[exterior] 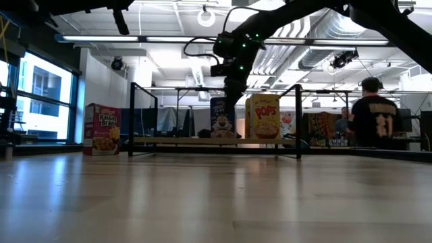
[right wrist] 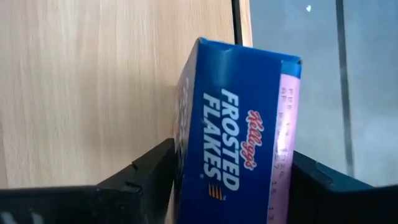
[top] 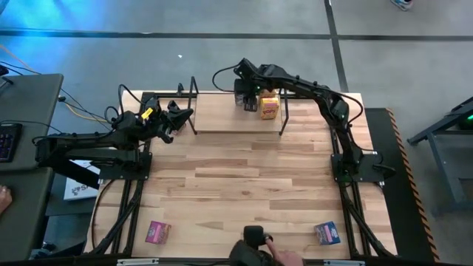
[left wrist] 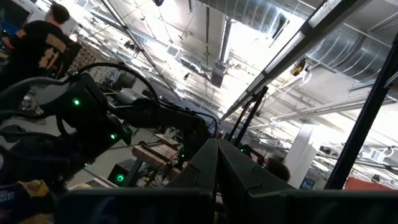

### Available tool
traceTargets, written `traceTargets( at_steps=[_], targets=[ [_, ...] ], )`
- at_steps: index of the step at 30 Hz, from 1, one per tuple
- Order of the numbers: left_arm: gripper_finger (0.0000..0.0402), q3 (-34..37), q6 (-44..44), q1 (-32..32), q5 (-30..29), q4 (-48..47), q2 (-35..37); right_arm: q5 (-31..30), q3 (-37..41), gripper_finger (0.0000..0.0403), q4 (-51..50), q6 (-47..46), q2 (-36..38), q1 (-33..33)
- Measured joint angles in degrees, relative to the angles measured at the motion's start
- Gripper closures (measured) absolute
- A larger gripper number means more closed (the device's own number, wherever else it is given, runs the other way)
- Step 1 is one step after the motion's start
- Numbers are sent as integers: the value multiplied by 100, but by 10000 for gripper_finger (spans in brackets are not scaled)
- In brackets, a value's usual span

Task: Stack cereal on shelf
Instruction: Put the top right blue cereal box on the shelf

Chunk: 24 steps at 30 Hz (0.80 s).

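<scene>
Cereal boxes observed: five in view. A blue box (right wrist: 239,143), marked Frosted Flakes, stands upright on the shelf (top: 222,118) at the 12 o'clock end of the counter (top: 236,185). The right tool (top: 244,96) is over it, and the right wrist view shows its two fingers (right wrist: 140,171) on opposite sides of the box, closing on it. In the low view this blue box (exterior: 221,117) rests on the shelf board with the arm coming down onto its top.

A yellow box (top: 269,106) stands just beside the blue one, on its 3 o'clock side, also on the shelf; the low view shows it upright (exterior: 265,116), marked Pops, close to the blue box but whether they touch cannot be told.

Two boxes lie on the counter near the 6 o'clock edge: a pink box (top: 157,232) toward 7 o'clock and a second blue box (top: 327,233) toward 5 o'clock, well apart from each other and from the shelf. The low view shows a further pink box (exterior: 101,129) upright, outside the shelf's end frame.

The left tool (top: 177,116) is at about 10 o'clock, near the shelf's end frame; its fingers are shut and hold nothing.

A person's hand (top: 284,256) shows at the 6 o'clock edge of the counter.
</scene>
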State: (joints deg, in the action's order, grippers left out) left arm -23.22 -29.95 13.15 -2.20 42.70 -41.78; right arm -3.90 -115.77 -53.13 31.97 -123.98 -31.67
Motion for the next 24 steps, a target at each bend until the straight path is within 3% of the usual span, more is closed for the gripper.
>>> traceTargets(
  at_steps=[8, 18, 24],
  targets=[
    [402, 0, -109, 0, 0, 0, 0, 532, 0, 228, 101, 45, 0, -189],
    [402, 2, -151, 0, 0, 2, 0, 1219, 0, 229, 84, 301, 20, -248],
    [402, 2, -152, 0, 0, 2, 0, 1253, 0, 229, 160, 406, 20, -261]
  ],
)
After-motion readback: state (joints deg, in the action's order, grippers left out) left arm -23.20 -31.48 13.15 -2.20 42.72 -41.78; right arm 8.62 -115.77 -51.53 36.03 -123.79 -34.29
